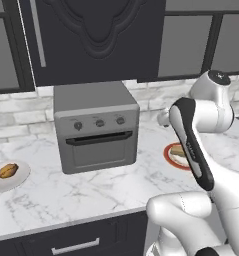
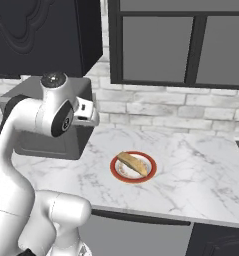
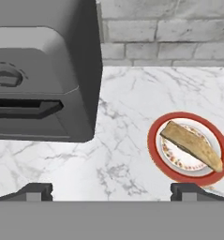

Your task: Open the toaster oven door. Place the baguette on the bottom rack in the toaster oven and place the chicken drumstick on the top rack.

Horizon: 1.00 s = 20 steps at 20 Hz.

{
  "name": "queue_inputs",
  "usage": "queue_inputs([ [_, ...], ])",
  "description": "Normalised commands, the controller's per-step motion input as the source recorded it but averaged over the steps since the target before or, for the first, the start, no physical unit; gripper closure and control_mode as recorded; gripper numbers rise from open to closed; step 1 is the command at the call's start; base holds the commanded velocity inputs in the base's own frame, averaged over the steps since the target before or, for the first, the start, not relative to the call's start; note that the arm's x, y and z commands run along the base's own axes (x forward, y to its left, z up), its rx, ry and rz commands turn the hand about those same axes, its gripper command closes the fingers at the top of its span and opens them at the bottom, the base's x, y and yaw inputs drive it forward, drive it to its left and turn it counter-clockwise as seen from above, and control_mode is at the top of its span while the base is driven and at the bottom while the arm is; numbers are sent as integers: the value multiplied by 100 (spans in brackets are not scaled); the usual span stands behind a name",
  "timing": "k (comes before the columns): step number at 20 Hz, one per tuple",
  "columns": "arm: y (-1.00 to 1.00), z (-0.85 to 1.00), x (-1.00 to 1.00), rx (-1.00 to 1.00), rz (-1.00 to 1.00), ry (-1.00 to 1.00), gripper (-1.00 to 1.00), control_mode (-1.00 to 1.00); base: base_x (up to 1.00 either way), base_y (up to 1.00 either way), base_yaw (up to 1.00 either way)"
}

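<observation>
While spread wide and gripping nothing, gripper (image 3: 111, 190) hovers over bare counter (image 3: 127, 117), between toaster oven (image 1: 96, 125) and baguette (image 3: 192, 145) on its red-rimmed plate (image 3: 153, 140). Door (image 1: 102, 150) shut, so first to open. Drumstick (image 1: 6, 171) waiting far left.

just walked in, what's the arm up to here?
Nothing is held yet. The gripper hangs above the marble counter with jaws wide open, between the toaster oven and the red-rimmed plate carrying the baguette. The toaster oven door is shut. The chicken drumstick sits on a white plate left of the oven, untouched.
</observation>
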Motion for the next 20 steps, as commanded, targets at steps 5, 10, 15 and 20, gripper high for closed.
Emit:
queue_inputs([
  [5, 59, -2, -11, -33, 29, -1, -100, -100, 0, 0, 0],
  [10, 57, -1, -3, -34, 30, 0, -100, -100, 0, 0, 0],
  [15, 59, -10, 0, -39, 10, -1, -100, -100, 0, 0, 0],
  [20, 63, -14, 1, -50, 10, 2, -100, -100, 0, 0, 0],
])
